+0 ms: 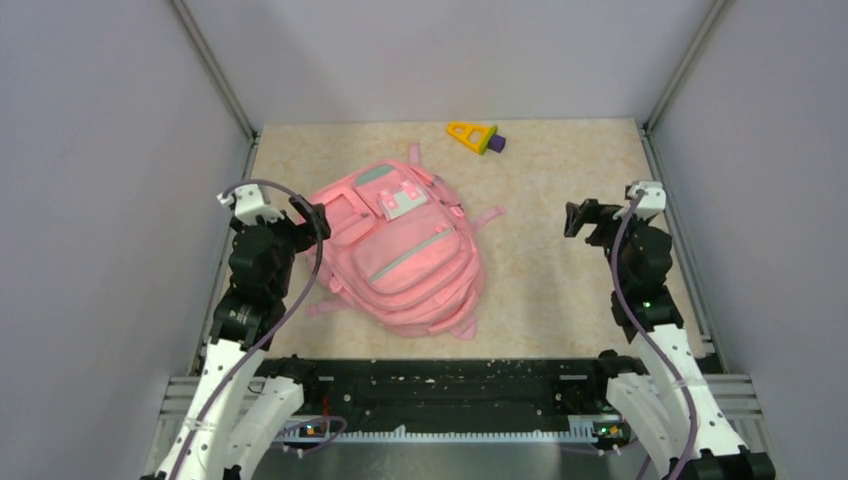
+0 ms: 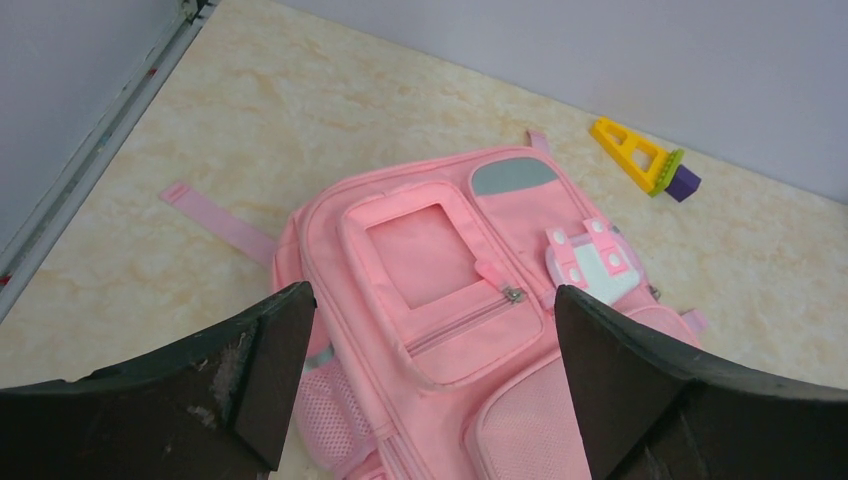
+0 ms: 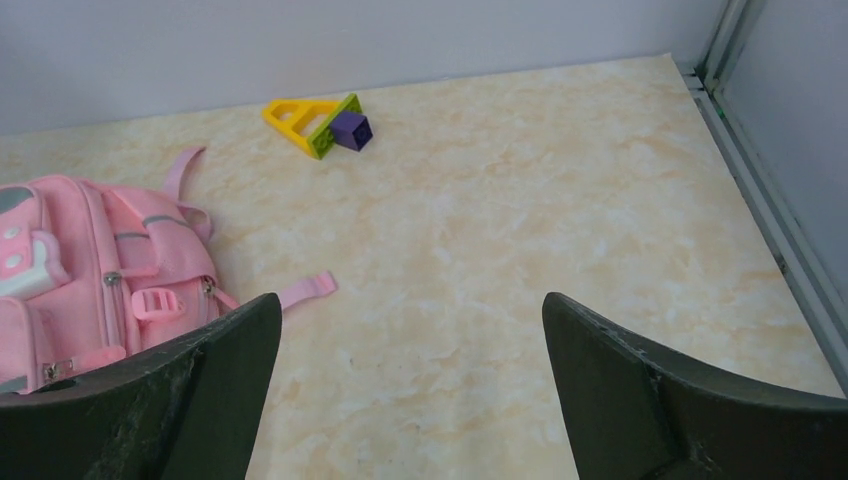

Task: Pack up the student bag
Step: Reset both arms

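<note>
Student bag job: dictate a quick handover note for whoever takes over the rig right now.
Left claw: open, empty, hovering at the left edge of the student bag.
Right claw: open, empty, over bare table to the right of the bag.
Bag: lying flat, front up, left of centre; the front pocket zip looks shut.
Toy block piece (yellow, green, purple): on the table by the far wall, outside the bag.
Done: nothing visibly packed.
Left: probably open the bag, put the toy in and close it.
</note>
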`<state>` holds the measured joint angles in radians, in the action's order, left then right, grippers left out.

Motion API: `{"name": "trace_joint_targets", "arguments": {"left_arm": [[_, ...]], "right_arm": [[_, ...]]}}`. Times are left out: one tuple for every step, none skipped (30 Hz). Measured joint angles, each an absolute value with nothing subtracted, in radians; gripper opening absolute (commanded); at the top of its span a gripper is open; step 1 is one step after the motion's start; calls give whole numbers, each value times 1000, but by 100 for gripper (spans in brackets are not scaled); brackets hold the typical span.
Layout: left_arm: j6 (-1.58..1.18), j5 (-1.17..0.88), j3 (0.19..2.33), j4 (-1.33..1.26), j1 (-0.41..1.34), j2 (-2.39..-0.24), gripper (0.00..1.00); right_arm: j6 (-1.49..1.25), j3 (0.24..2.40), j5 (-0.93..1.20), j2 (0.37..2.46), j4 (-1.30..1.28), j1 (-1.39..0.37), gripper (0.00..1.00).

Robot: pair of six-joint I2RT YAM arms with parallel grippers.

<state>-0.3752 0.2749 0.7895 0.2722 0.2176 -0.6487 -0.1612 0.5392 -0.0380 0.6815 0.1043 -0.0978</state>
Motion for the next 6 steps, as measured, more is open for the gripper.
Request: {"name": "trace_joint_targets", "arguments": {"left_arm": [[-375,279,787,287,218,-648,95],[-375,281,786,299,218,-648,95],[-376,282,786,307,218,-649,95],[-375,285,786,316,218,-652,95],[-376,287,786,322,218,-653,95],[-376,287,786,326,218,-657,95]], "right_arm": [[-161,530,-44,680,104,-98,99],[-160,529,-51,680,102,-98,99],[-161,529,-54,680,105,-98,99],[-160,529,-58,675,108,-98,99],[-159,529,-60,669,109,-98,99],[-159,529,-64,663,111,-98,99]]}}
